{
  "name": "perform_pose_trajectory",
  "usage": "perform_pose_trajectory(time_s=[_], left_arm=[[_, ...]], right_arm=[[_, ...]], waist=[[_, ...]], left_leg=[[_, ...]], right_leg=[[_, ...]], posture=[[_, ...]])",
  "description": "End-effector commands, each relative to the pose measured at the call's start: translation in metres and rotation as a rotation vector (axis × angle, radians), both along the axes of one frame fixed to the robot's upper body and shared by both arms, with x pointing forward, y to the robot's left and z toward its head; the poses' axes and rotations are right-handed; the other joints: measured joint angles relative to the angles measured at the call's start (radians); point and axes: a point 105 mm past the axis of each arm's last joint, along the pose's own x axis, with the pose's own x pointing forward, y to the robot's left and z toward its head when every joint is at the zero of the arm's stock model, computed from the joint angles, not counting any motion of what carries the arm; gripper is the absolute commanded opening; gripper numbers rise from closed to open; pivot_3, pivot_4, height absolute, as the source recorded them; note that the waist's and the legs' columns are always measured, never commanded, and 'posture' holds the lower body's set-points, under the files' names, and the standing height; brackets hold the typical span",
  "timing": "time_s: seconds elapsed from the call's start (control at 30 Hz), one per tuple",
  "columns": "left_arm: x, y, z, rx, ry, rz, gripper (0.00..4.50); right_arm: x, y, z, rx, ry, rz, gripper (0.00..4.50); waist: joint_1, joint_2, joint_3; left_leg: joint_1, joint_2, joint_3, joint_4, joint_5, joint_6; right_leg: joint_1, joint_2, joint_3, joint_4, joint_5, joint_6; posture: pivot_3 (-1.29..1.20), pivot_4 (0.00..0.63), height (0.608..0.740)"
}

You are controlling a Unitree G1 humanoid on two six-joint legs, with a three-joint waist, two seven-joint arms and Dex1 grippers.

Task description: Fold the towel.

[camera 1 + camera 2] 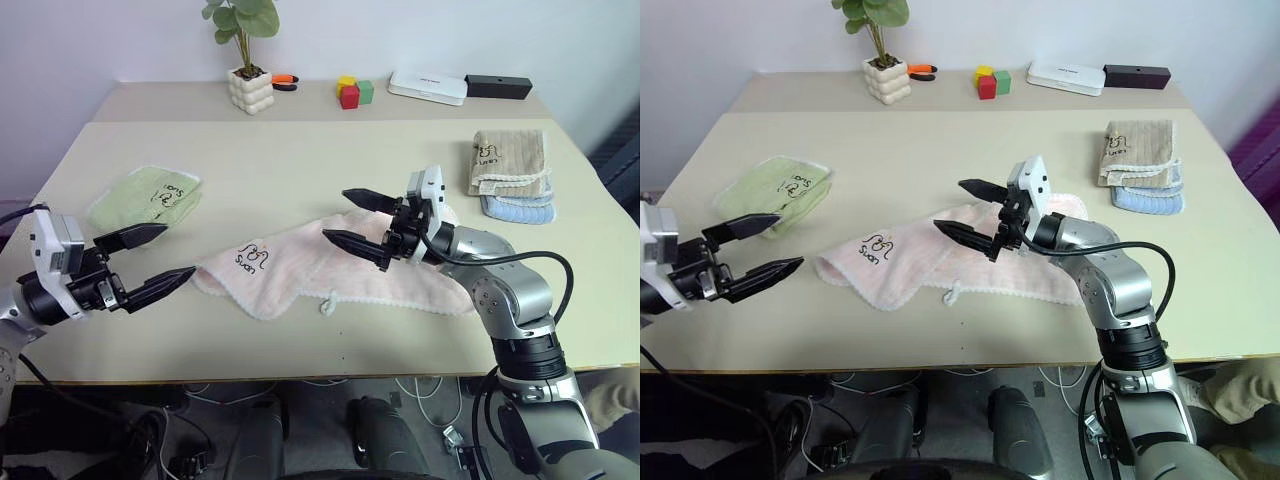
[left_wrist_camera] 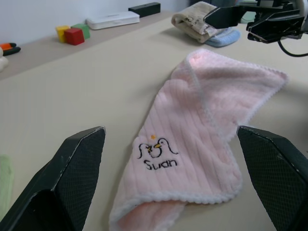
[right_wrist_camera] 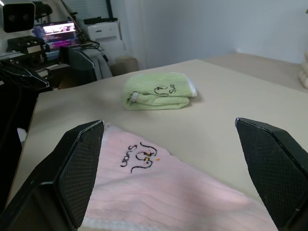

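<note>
The pale pink towel [image 1: 330, 265] lies loosely rumpled across the near middle of the beige bench [image 1: 300, 160], its white scalloped trim and a small loop at the near edge, and its dark printed logo [image 2: 156, 154] facing up: two little penguin-like figures above the word "Suan". The same mark and word can be read on the folded light green towel [image 1: 148, 197], which rests well apart toward the robot's left. A beige towel [image 1: 510, 160] stacked on a blue towel [image 1: 520, 207] sits toward the right; the beige one bears the same mark and word. The left claw [image 1: 152, 258] hovers just beside the pink towel's left end, fingers spread wide and holding nothing. The right claw [image 1: 352, 217] hangs over the towel's middle, also wide open and empty. At the back of the bench stand a white bumpy pot with a green plant [image 1: 248, 60], an orange-and-black tool [image 1: 284, 81], yellow, red and green blocks [image 1: 352, 91], a flat white box [image 1: 428, 86] whose marking cannot be made out, and a black box [image 1: 497, 86]. Behind is a plain pale wall [image 1: 450, 30]. The right wrist view looks past the bench's edge to a cluttered area with a lit screen [image 3: 57, 31] and dark equipment.
</note>
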Motion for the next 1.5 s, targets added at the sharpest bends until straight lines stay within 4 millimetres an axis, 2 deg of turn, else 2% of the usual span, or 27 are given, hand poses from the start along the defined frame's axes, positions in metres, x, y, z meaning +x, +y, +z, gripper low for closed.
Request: perform_pose_trajectory(time_s=[0.03, 0.27, 0.43, 0.6, 0.7, 0.8, 0.9, 1.1, 1.27, 1.4, 1.5], left_arm=[[0.001, 0.000, 0.000, 0.014, -0.009, -0.005, 4.50], [-0.001, -0.007, 0.000, 0.009, -0.016, -0.011, 4.50], [-0.003, -0.013, -0.003, 0.011, -0.018, -0.027, 4.50], [0.000, -0.032, -0.013, -0.005, -0.039, -0.051, 4.50], [0.001, -0.042, -0.025, -0.025, 0.003, -0.087, 4.50], [0.002, -0.055, -0.026, 0.015, -0.005, -0.160, 4.50], [0.007, -0.060, -0.030, 0.050, -0.015, -0.199, 4.50], [0.006, -0.081, -0.048, 0.093, 0.058, -0.347, 4.50], [0.010, -0.075, -0.069, 0.261, 0.082, -0.386, 4.50], [0.010, -0.076, -0.077, 0.256, 0.187, -0.440, 4.50], [0.013, -0.073, -0.091, 0.376, 0.174, -0.454, 4.50]], right_arm=[[-0.004, 0.003, 0.016, 0.023, -0.062, 0.015, 4.44], [-0.002, 0.003, 0.019, 0.027, -0.069, 0.018, 4.44], [0.001, 0.010, 0.021, 0.021, -0.089, 0.041, 4.44], [0.009, 0.004, 0.023, 0.005, -0.117, 0.020, 4.44], [0.010, 0.004, 0.021, 0.009, -0.124, 0.005, 4.44], [0.010, 0.001, 0.025, 0.031, -0.118, 0.016, 4.44], [0.013, 0.001, 0.015, -0.002, -0.125, 0.003, 4.44], [0.006, 0.006, 0.018, 0.028, -0.129, -0.004, 4.44], [0.004, 0.001, 0.019, 0.031, -0.132, -0.038, 4.44], [0.002, -0.002, 0.017, 0.030, -0.135, -0.063, 4.44], [0.003, -0.004, 0.019, 0.031, -0.144, -0.082, 4.44]], waist=[[0.000, 0.000, 0.000], [0.001, 0.000, 0.000], [0.000, 0.000, 0.000], [0.004, 0.000, 0.000], [0.003, 0.000, 0.000], [0.003, 0.000, 0.000], [0.002, 0.000, 0.000], [0.001, 0.000, 0.000], [0.001, 0.000, 0.000], [0.002, 0.000, 0.000], [0.002, 0.000, 0.000]], left_leg=[[0.000, 0.000, 0.000, 0.000, 0.000, 0.000], [0.000, 0.000, 0.000, 0.000, 0.000, 0.000], [0.000, 0.000, 0.000, 0.000, 0.000, 0.000], [0.000, 0.000, 0.000, 0.000, 0.000, 0.000], [0.000, 0.000, 0.000, 0.000, 0.000, 0.000], [0.000, 0.000, 0.000, 0.000, 0.000, 0.000], [0.000, 0.000, 0.000, 0.000, 0.000, 0.000], [0.000, 0.000, 0.000, 0.000, 0.000, 0.000], [0.000, 0.000, 0.000, 0.000, 0.000, 0.000], [0.000, 0.000, 0.000, 0.000, 0.000, 0.000], [0.000, 0.000, 0.000, 0.000, 0.000, 0.000]], right_leg=[[0.000, 0.000, 0.000, 0.000, 0.000, 0.000], [0.000, 0.000, 0.000, 0.000, 0.000, 0.000], [0.000, 0.000, 0.000, 0.000, 0.000, 0.000], [0.000, -0.001, 0.000, 0.000, 0.000, 0.000], [0.000, -0.001, 0.000, 0.000, 0.000, 0.000], [0.000, 0.000, 0.000, 0.000, 0.000, 0.000], [0.000, 0.000, 0.000, 0.000, 0.000, 0.000], [0.000, 0.000, 0.000, 0.000, 0.001, 0.001], [0.000, 0.000, 0.000, 0.000, 0.000, 0.001], [0.000, 0.000, 0.000, 0.000, 0.000, 0.000], [0.000, 0.000, 0.000, 0.000, 0.000, 0.000]], posture=[[0.00, 0.150, 0.740], [0.00, 0.150, 0.740], [0.00, 0.150, 0.740], [0.00, 0.150, 0.740], [0.00, 0.150, 0.740], [0.00, 0.150, 0.740], [0.00, 0.150, 0.740], [0.00, 0.150, 0.740], [0.00, 0.150, 0.740], [0.00, 0.150, 0.740], [0.00, 0.150, 0.740]])
